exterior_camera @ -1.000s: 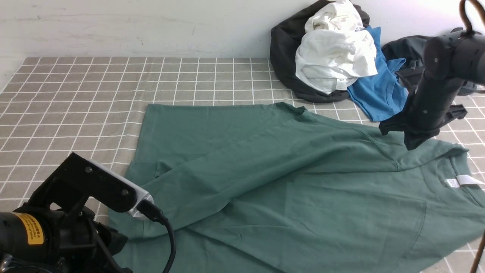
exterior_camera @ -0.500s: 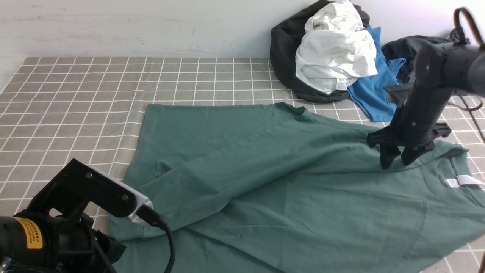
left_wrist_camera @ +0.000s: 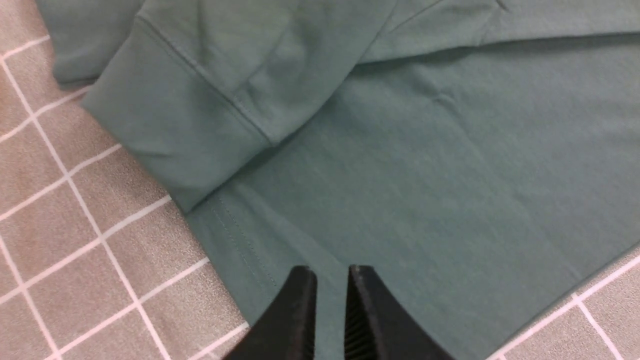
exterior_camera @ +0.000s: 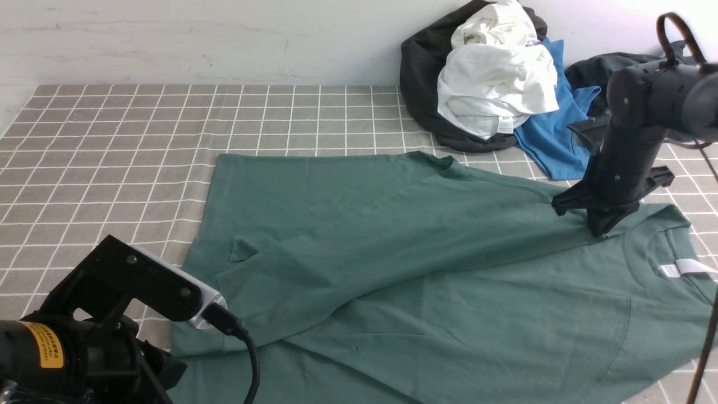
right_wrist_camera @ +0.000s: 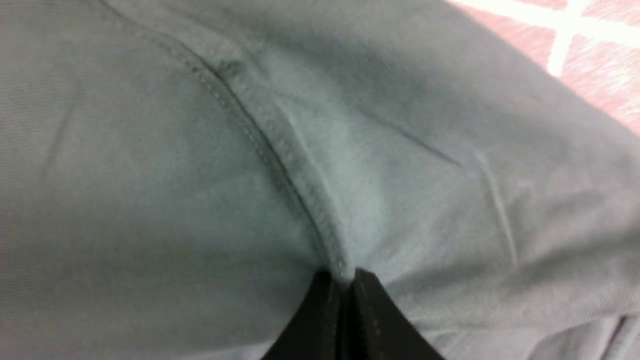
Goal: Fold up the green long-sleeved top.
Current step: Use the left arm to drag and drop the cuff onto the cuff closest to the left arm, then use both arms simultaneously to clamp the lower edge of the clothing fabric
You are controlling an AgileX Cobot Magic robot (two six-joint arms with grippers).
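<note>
The top [exterior_camera: 505,336] is spread over much of the counter [exterior_camera: 112,140], which is covered by a grey-brown cloth with a white grid. Its collar is turned to the right, where a white neck label [exterior_camera: 693,266] is seen, and its hem to the left. One long sleeve [exterior_camera: 336,269] is laid slantwise across the body, from the far shoulder down to the near left corner. Its cuff [left_wrist_camera: 170,135] is shown in the left wrist view, resting partly on the hem and partly on the cloth.

The right claw [exterior_camera: 599,231] is set down on the far shoulder, near the collar. In the right wrist view its fingers are pressed together on the shoulder seam [right_wrist_camera: 270,150] — a small ridge of green fabric is pinched between the tips, and shallow creases are drawn toward them.

The left claw [left_wrist_camera: 330,272] is held over the hem near the cuff. It is set narrow: only a thin slit is left between its two ribbed fingers, and nothing is seen gripped in it. The tips are clear of the fabric. In the front view the claw is hidden under the left wrist [exterior_camera: 140,280].

At the far right, against the white wall [exterior_camera: 196,39], other clothes are heaped — a white garment [exterior_camera: 493,84] on a black one [exterior_camera: 420,78], a blue T-shirt [exterior_camera: 561,140] beside them, and a dark grey piece [exterior_camera: 594,73] behind the right arm. The T-shirt's near edge lies close to the top's far shoulder; whether they touch cannot be told.
</note>
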